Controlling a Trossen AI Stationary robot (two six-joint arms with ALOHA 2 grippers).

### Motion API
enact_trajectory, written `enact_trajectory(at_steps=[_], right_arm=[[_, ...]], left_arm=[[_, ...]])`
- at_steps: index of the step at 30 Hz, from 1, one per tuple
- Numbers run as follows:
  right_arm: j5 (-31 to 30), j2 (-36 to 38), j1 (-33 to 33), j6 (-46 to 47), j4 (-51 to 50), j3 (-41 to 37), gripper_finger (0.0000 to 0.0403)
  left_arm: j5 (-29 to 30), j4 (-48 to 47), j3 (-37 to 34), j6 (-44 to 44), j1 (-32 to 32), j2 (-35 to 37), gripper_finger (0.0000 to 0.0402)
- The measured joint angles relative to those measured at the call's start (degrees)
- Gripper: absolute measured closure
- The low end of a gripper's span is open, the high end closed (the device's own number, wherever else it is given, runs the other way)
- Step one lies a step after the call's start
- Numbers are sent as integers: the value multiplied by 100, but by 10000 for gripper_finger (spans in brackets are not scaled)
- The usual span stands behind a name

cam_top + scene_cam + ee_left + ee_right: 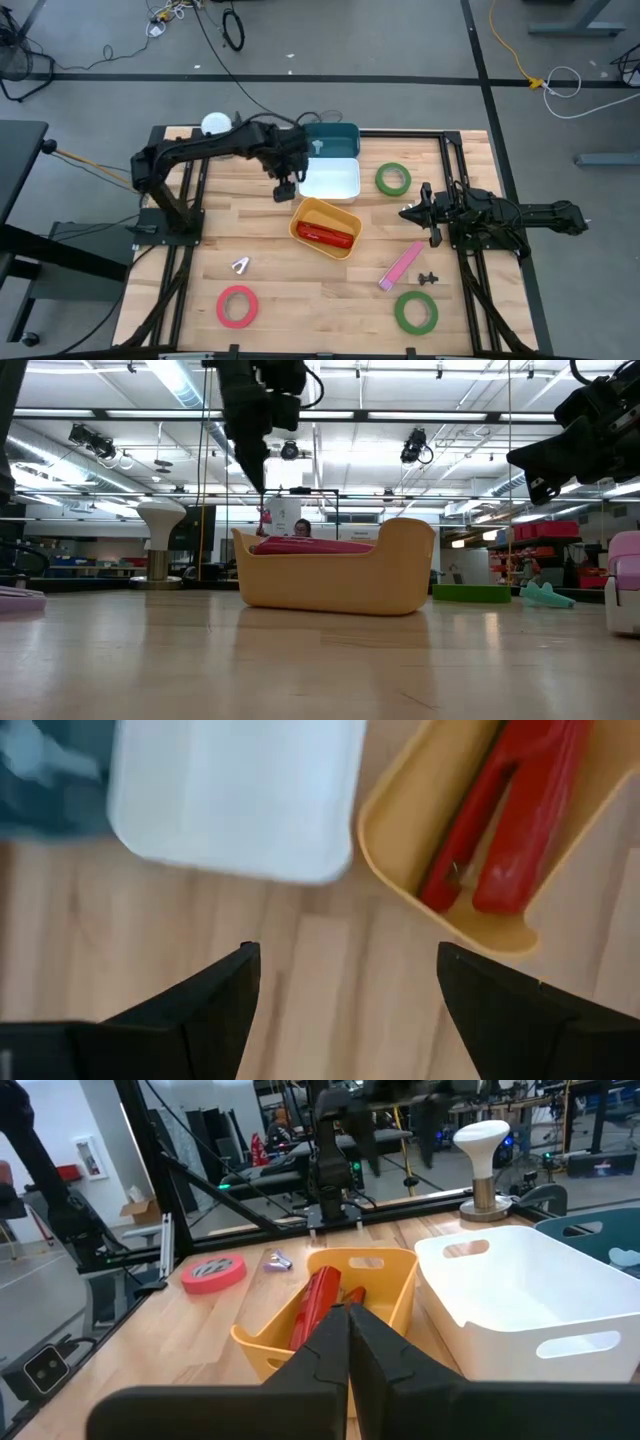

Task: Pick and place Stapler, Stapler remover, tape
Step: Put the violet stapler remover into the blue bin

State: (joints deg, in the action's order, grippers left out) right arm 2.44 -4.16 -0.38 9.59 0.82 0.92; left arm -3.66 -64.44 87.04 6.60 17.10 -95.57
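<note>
A wooden table seen from above, with two dark robot arms; the left gripper [285, 189] hangs over bare wood just beside the yellow bin [326, 227] and the white bin [330, 179], its fingers [215, 1005] spread wide and holding nothing. The red stapler [325, 236] already lies inside the yellow bin — that part of the job looks done; the left wrist view shows it resting lengthwise against the bin wall.

The right gripper [409, 212] waits over the table's right side, fingers pressed together with nothing between them, pointing toward the bins.

Still out on the table: a red tape [237, 306] near the front left corner; a green tape [415, 311] near the front right; a second green tape [393, 179] just right of the white bin; a small silvery remover [241, 265] lying between the red tape and the yellow bin; a pink stapler [400, 265] beside the front green tape. A teal bin [335, 137] sits behind the white one.

Judgement: the left arm appears to be between picks — free after a drop; its likely next move is to swing toward the remover or red tape, lower with fingers wide, and close around it.
</note>
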Motion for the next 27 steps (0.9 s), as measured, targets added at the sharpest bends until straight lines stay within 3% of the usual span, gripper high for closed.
enact_trajectory(at_steps=[12, 27], right_arm=[[-2, 0, 0, 0, 0, 1, 396], [-4, 0, 2, 0, 0, 1, 396]], left_arm=[[-9, 230, -1852, -1217, -606, 1279, 99], [-13, 147, -2829, -2639, -1508, 2239, 99]])
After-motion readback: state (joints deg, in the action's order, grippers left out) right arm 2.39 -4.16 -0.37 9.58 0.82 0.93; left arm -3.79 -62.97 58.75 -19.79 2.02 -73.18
